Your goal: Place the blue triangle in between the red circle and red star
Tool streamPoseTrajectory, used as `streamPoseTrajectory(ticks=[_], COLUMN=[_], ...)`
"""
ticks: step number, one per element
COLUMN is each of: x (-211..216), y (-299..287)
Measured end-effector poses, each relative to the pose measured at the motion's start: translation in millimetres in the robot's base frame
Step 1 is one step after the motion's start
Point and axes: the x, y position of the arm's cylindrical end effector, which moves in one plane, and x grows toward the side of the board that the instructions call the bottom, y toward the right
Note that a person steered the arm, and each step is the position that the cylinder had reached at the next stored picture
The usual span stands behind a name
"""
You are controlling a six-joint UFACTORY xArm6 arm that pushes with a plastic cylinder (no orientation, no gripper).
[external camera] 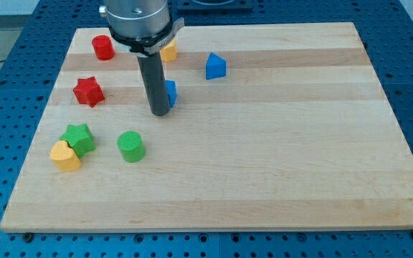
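The blue triangle (215,66) sits near the view's top, right of centre-left. The red circle (103,47) is at the top left and the red star (88,91) lies below it. My tip (159,113) rests on the board, at the near side of a second blue block (171,92) that my rod partly hides, so its shape is unclear. The tip is left of and below the blue triangle, and right of the red star.
A yellow block (168,50) is partly hidden behind the arm near the top. A green star (78,138), a yellow heart (64,156) and a green circle (130,145) lie at the lower left. The wooden board (278,165) ends on a blue perforated table.
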Motion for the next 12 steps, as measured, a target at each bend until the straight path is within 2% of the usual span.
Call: streamPoseTrajectory(ticks=[1,2,4,8,9,10,12], x=[35.0,34.2,-11.3,-16.2,-16.9,-35.3,-77.1], y=[45.7,80.3,80.5,52.2,97.3,123.6,146.8])
